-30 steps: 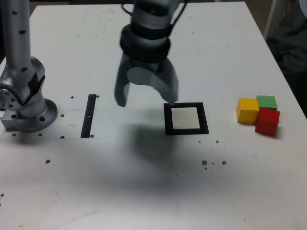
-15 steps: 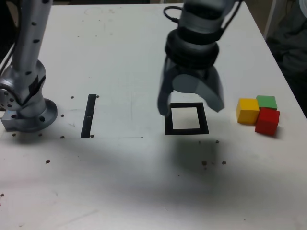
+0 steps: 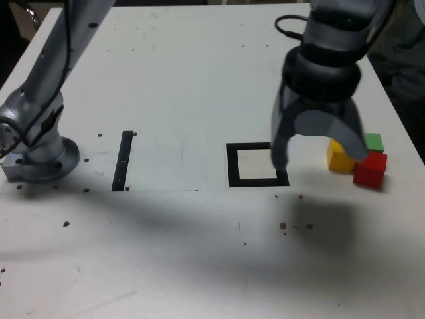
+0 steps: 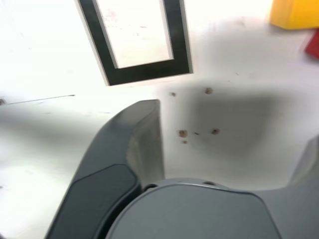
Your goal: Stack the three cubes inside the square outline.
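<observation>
Gripper (image 3: 321, 159): fingers spread wide, nothing pinched; hanging above the table (image 3: 166, 246), partly in front of the cubes in the exterior view.
Yellow cube (image 3: 339, 158): on the table, toward three o'clock from the square outline (image 3: 234, 166) in the exterior view.
Red cube (image 3: 370, 170): just beside yellow, toward four o'clock.
Green cube (image 3: 374, 141): just beyond red, toward twelve o'clock; exact contact hard to tell.
Step in hand: probably reaching for a first cube; stack not begun.
Approach: best to centre over one cube, line up with two opposite faces, then lower straight down.
Care: keep fingertips off neighbouring cubes; close gently.
</observation>
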